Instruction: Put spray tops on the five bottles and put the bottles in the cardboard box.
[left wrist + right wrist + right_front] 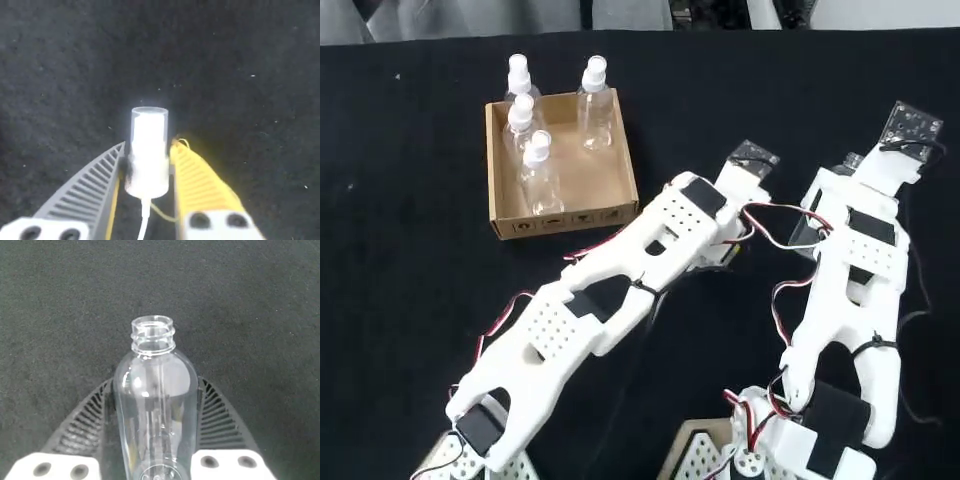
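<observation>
Cut off: spray top (149,150) tube and bottle (155,405) base, at frame edges | Left arm (610,290) is stretched diagonally over tabletop (410,280), left claw (148,145) clamped on spray top, cap end away from wrist | Right claw (155,381) is clamped round bottle, open neck away from wrist | Four capped bottles (540,170) are stood in box (605,185).

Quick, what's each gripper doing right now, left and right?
Left gripper: closed, holding a spray top.
Right gripper: closed, holding an uncapped clear bottle.
</observation>
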Robot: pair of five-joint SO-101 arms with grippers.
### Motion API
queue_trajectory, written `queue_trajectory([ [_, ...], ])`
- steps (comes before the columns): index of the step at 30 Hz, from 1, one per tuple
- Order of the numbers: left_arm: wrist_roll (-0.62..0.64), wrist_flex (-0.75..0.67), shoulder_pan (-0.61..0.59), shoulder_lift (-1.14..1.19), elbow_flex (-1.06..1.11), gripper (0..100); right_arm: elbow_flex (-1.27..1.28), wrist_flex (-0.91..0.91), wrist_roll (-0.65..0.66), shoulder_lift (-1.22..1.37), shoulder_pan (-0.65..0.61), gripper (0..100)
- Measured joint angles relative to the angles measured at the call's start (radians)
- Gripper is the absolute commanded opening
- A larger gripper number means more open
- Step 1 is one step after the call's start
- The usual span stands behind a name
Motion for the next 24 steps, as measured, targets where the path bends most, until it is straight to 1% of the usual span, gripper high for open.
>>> queue_trajectory([
  [2,0.0,0.0,0.0,0.0,0.0,3,0.0,0.0,0.0,0.0,0.0,8.5],
  [9,0.0,0.011,0.014,0.0,-0.002,3,0.0,0.0,0.0,0.0,0.0,8.5],
  [18,0.0,0.222,0.015,0.015,-0.152,3,0.0,0.0,0.0,0.0,0.0,8.5],
  [24,0.0,0.302,0.014,0.015,-0.178,15,0.0,0.0,0.0,0.0,0.0,8.5],
])
